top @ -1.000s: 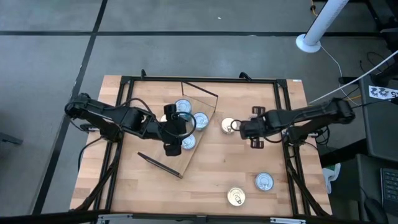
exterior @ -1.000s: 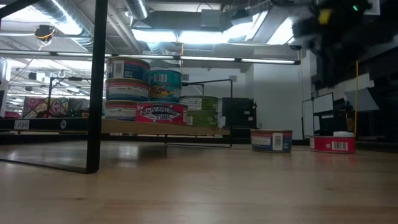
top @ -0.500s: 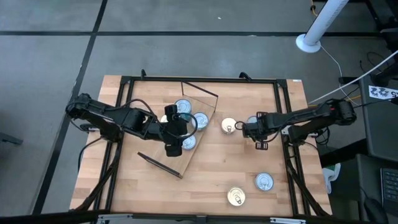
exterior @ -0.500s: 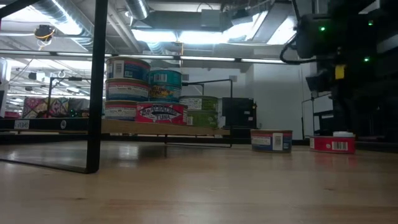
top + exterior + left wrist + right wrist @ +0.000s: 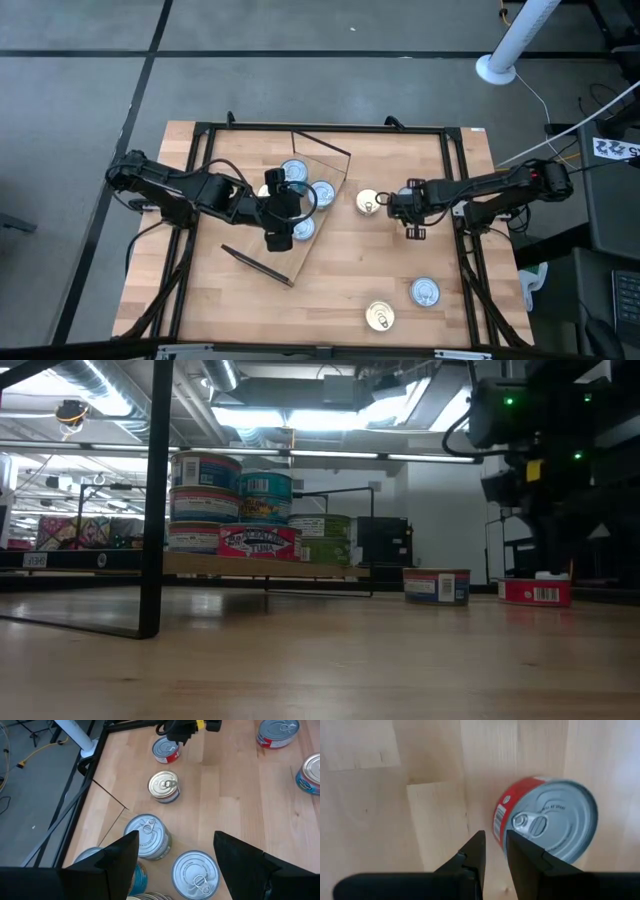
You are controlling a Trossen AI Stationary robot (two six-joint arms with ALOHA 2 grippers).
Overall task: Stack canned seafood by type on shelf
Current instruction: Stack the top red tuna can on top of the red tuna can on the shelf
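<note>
The slatted light-wood surface [image 5: 340, 275] stood on a grey tiled floor [image 5: 80, 60], ringed by thin black frame bars. The flat plywood shelf [image 5: 262, 245] with dark metal edges lay tilted on the surface's left half, carrying stacked round silver-topped tins [image 5: 296, 172]. The left end effector [image 5: 280, 238] hung over those tins with its fingers [image 5: 117, 857] spread wide, holding nothing. The right end effector [image 5: 392, 207] sat low near a gold-lidded tin [image 5: 367, 202] and a red-labelled silver-topped tin [image 5: 547, 820], fingers nearly together and empty. Two more tins [image 5: 424, 292] rested near the front edge. Behind, fluorescent ceiling lights [image 5: 300, 415] and exposed ducts filled the room.
</note>
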